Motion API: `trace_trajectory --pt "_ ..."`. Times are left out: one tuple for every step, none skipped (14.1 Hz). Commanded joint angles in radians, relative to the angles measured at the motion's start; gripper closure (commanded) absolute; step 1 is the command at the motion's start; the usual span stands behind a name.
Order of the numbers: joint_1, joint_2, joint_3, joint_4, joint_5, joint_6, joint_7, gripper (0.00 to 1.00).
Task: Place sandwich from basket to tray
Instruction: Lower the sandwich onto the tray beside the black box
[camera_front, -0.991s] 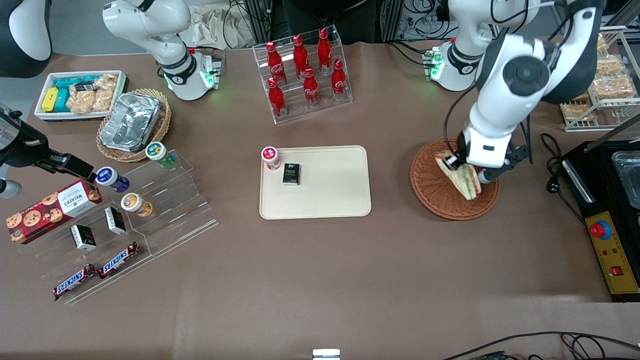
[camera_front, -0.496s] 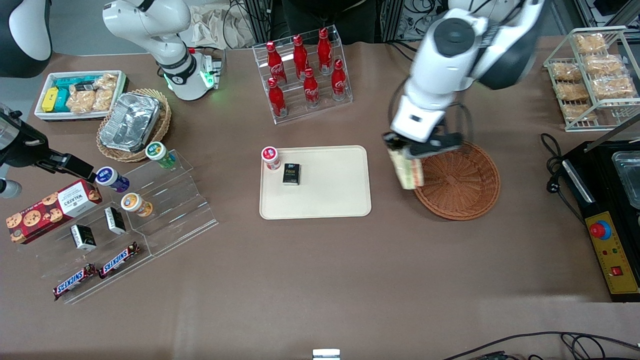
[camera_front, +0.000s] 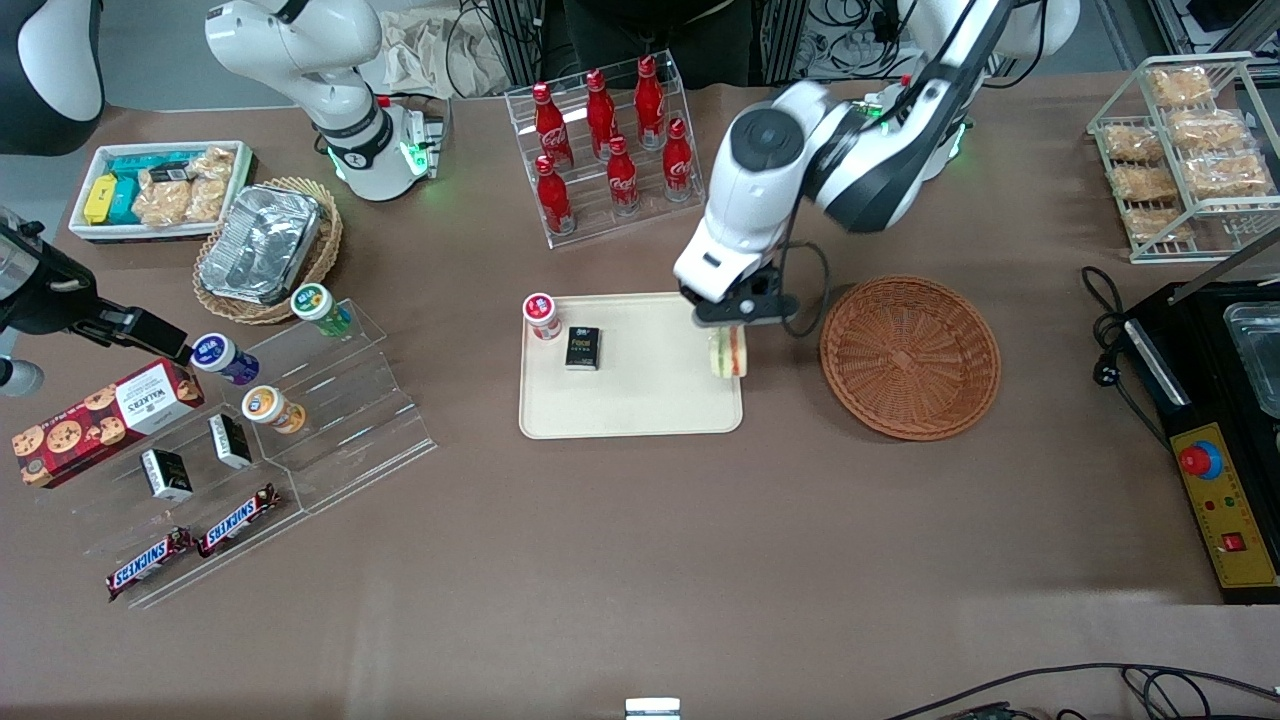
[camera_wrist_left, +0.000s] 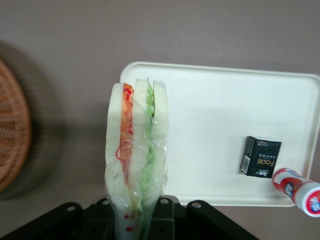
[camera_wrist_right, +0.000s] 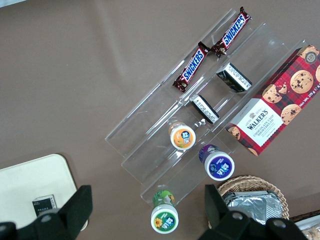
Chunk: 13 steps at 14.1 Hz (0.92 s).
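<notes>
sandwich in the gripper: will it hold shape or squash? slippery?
The sandwich looks soft: bread layers in clear film, so a hard squeeze would probably squash it. The film may be slippery. Held by the gripper over the tray, it keeps its shape.

table (camera_front: 640, 560): brown covering | cables (camera_front: 1100, 680): near edge, possibly loose

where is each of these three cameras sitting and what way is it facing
Front view: high in front of the table, looking down on it; both arms show, the gripper holding the sandwich over the tray, the basket beside it.
Left wrist view: on the working arm's wrist, looking down along the sandwich at the tray; only its gripper shows.
Right wrist view: on the parked arm, looking down at the acrylic snack stand; its dark fingers show.
Front and left wrist views share sandwich, tray and basket.
</notes>
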<state>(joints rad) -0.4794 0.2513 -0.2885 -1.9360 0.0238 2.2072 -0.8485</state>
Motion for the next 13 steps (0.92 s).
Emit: trace_trajectory --pt "-0.025 0.075 0.012 -0.02 0.016 0.071 0.019 1.0" --pt "-0.025 0.095 0.012 -0.034 0.018 0.095 0.029 1.0" --pt "-0.025 0.114 0.014 -0.041 0.018 0.112 0.035 1.0" --pt "-0.024 0.137 0.014 -0.046 0.046 0.118 0.034 1.0" --pt "-0.022 0.158 0.014 -0.047 0.08 0.127 0.026 1.0" --pt "-0.022 0.178 0.014 -0.05 0.087 0.147 0.028 1.0" --pt "-0.022 0.195 0.015 -0.054 0.088 0.175 0.028 1.0" --pt "-0.021 0.209 0.014 -0.061 0.088 0.205 0.031 1.0" --pt "-0.021 0.215 0.014 -0.07 0.088 0.233 0.032 1.0" --pt "-0.021 0.224 0.015 -0.07 0.09 0.247 0.034 1.0" --pt "-0.021 0.235 0.015 -0.067 0.093 0.25 0.034 1.0" --pt "-0.019 0.244 0.015 -0.064 0.108 0.25 0.034 0.64" --pt "-0.019 0.246 0.015 -0.063 0.125 0.252 0.034 0.01"
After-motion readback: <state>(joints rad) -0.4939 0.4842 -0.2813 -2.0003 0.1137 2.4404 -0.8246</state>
